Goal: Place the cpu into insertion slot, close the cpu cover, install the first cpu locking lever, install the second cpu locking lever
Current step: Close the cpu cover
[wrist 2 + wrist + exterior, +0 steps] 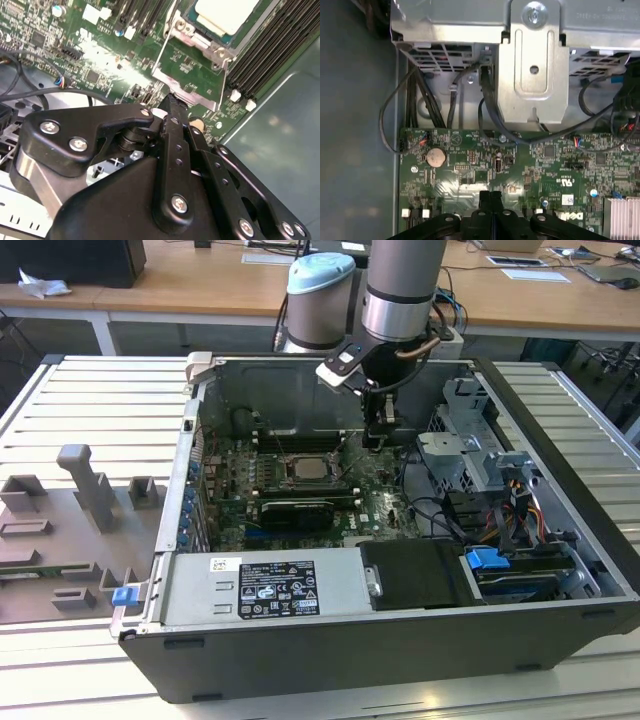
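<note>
Right now the tool (378, 435) hangs inside the open computer case (560, 430) on the tabletop (60, 400). Its fingers are pressed together, with nothing seen between them. The cpu (305, 468) lies seated in the insertion slot (283, 468) on the green motherboard (370, 505). In the second wrist view the tool's tip is just beside the cpu cover (192, 94), which is swung off the cpu.

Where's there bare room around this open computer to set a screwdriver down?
Bare slatted table lies beyond the grey fixture tray on the exterior view's left, and beside the case on that view's right. Inside is crowded: cables fill the drive cage side, and the gripper hangs by the cpu.
</note>
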`<state>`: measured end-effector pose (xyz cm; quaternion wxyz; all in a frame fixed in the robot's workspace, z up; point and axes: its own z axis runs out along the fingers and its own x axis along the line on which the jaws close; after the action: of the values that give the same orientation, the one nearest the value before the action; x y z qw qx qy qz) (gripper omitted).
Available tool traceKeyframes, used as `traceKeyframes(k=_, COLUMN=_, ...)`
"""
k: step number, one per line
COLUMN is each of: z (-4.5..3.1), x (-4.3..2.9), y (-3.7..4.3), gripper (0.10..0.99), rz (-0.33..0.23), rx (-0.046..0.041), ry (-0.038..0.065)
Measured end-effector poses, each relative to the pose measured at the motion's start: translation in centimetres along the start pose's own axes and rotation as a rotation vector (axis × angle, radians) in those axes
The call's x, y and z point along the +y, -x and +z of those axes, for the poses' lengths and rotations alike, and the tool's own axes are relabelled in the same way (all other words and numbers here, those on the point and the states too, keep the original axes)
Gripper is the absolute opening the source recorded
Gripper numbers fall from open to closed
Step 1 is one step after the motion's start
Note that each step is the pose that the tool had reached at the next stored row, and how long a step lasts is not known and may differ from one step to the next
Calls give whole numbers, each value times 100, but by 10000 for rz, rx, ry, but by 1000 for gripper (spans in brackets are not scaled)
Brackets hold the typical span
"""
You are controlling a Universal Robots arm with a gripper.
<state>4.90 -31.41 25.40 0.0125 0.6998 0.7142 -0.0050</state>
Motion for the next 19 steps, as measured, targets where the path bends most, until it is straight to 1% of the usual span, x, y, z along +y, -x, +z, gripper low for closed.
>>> traceKeyframes(k=3, z=-1, x=-71, y=-1, gripper=106, rz=1, rx=-2, ry=0)
traceKeyframes(k=7, z=-1, x=-123, y=-2, gripper=106, rz=1, rx=-1, ry=0)
traceKeyframes(k=8, z=-2, x=-153, y=-3, gripper=106, rz=0, rx=-1, ry=0)
traceKeyframes(k=12, z=1, x=-217, y=-4, gripper=106, rz=2, rx=2, ry=1)
traceKeyframes(k=17, z=12, x=-280, y=-6, gripper=106, rz=0, rx=-1, ry=0)
traceKeyframes(k=19, z=23, x=-327, y=-7, gripper=106, rz=1, rx=0, ry=1)
